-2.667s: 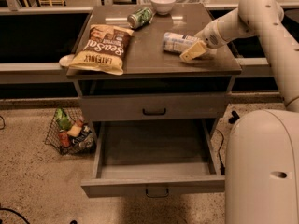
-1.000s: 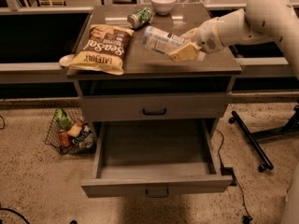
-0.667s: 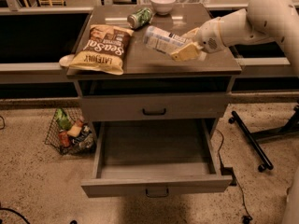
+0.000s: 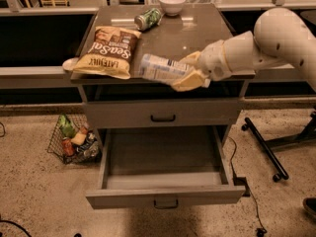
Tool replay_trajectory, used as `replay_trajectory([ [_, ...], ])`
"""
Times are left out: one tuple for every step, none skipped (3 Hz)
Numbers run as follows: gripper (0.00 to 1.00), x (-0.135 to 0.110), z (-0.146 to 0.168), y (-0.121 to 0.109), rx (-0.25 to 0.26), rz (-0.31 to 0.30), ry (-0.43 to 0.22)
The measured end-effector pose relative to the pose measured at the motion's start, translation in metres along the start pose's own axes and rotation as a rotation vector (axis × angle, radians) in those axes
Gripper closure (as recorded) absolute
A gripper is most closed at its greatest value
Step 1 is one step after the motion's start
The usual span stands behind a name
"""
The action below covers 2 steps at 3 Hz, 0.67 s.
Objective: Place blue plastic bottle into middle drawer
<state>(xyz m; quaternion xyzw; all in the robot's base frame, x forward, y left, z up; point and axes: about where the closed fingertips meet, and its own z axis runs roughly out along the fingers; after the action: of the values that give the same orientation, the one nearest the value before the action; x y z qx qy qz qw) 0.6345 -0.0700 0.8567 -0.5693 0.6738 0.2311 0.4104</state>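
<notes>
On the table top (image 4: 200, 31), a chip bag (image 4: 106, 51) lay at the near left, its corner hanging a little over the near edge. A green can (image 4: 148, 19) lay on its side farther back, and a white bowl (image 4: 172, 3) stood at the far edge just right of the can. Under the top, the upper drawer front (image 4: 123, 115) sat closed with its dark handle in the middle. Below it the middle drawer (image 4: 111, 154) stood pulled out toward the near side, its tray open to the air above. A wire basket (image 4: 74, 138) of packets rested on the floor to the left of the drawers, and a wheeled dark stand (image 4: 266, 149) stood on the floor to the right. The white arm (image 4: 256, 41) reached in from the right across the near right corner of the top. Its gripper (image 4: 181, 74) was clenched around the blue plastic bottle (image 4: 160, 67), one yellowish finger above the bottle's right end and one below. The bottle lay nearly level, pointing left, lifted off the surface at the near edge of the top, just right of the chip bag and above the open drawer.
</notes>
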Motion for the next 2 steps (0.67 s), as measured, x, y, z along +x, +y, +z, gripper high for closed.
replay_trajectory([
  [1.0,0.023,0.016,0.051,-0.052,0.021,-0.007],
  [1.0,0.059,0.039,0.084,-0.106,0.113,-0.033],
])
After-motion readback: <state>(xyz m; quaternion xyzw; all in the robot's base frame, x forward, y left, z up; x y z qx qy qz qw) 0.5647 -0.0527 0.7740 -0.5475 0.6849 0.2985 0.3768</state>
